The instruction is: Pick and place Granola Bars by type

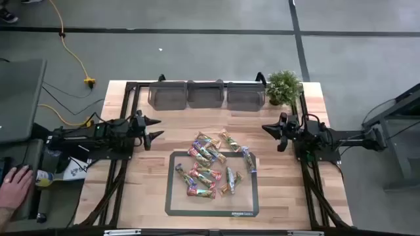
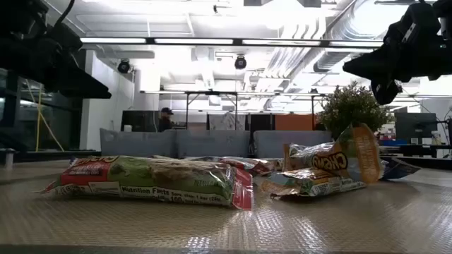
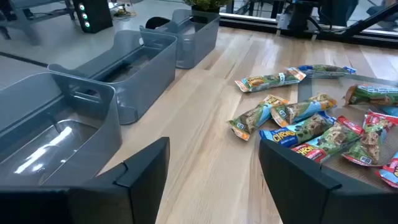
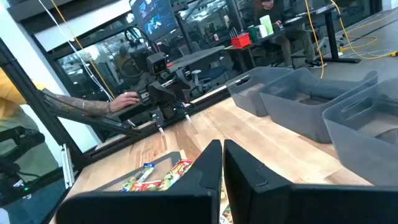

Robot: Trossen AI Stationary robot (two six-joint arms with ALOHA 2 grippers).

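Note:
Several granola bars (image 1: 213, 164) in red, green and blue wrappers lie heaped on the wood table and on a dark-framed mat (image 1: 172, 196) at the table's middle; they show close up in the low view (image 2: 152, 180) and in the left wrist view (image 3: 311, 121). My left gripper (image 1: 155, 128) hovers open left of the heap, above the table, holding nothing. My right gripper (image 1: 275, 134) hovers shut right of the heap, its fingers (image 4: 222, 174) together and empty.
Three grey translucent bins (image 1: 205, 95) stand in a row at the table's far edge, seen also in the left wrist view (image 3: 118, 62). A small potted plant (image 1: 283, 86) stands right of them. A person's hand (image 1: 14, 187) rests beyond the table's left side.

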